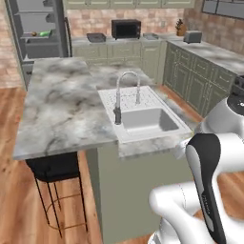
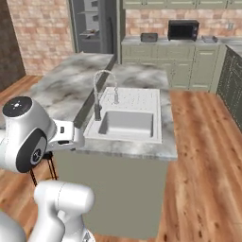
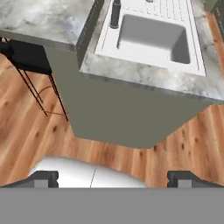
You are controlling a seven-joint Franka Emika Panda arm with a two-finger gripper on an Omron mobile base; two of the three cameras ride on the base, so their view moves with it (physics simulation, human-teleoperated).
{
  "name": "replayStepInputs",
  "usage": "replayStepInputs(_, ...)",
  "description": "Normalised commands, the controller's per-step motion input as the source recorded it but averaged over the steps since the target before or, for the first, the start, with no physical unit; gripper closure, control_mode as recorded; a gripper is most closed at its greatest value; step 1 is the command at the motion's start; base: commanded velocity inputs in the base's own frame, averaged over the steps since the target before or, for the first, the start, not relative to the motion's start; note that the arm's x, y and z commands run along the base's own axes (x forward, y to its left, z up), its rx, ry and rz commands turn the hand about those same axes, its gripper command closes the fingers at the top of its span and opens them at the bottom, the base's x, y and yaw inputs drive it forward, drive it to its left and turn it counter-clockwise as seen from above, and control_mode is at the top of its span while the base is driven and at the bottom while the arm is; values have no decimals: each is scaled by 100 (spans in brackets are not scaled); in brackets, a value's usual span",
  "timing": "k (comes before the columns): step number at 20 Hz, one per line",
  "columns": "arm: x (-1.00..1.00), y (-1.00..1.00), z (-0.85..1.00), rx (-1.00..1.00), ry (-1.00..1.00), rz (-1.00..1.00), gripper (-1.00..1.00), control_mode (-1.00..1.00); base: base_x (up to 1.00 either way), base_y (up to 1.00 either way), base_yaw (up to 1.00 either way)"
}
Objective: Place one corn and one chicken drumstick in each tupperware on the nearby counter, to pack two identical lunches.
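Big marbled island (image 1: 57, 105) with white sink (image 1: 143, 119) across the middle of both base views, black stool (image 1: 52, 169) at lower left of the left one. Behind it, along the top of the frame, the counter (image 1: 119, 40) on olive cabinets, with microwave (image 1: 126, 28) at centre. Two grey tupperware on that counter: one (image 1: 96, 37) left of the microwave, one (image 1: 151, 36) right of it; too small to tell whether anything lies inside. At upper left of the left base view, an open fridge (image 1: 35, 28) with a small green shape, probably corn (image 1: 44, 33), on a shelf beside a brownish speck that cannot be made out; no drumstick identifiable for sure. Gripper (image 3: 113, 178) at the bottom of the hand view, tips wide apart with nothing between them, pointed down at floor and the island's near side. Decisive relation, judged: everything wanted lies far beyond the island, up-frame from the gripper, the food up-left and the trays up-centre. Well out of reach, so likely a drive around the island first. Cob's long axis not readable at this range.
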Motion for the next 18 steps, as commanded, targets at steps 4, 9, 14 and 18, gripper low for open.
replayStepInputs(4, 0, 0, 0, 0, 0, 0, -100, 100, 11, 100, 0)
replayStepInputs(9, 0, 0, 0, 0, 0, 0, -100, 100, 16, 100, 0)
replayStepInputs(14, 0, 0, 0, 0, 0, 0, -100, 100, 21, 100, 0)
replayStepInputs(18, 0, 0, 0, 0, 0, 0, -100, 100, 36, 100, 0)
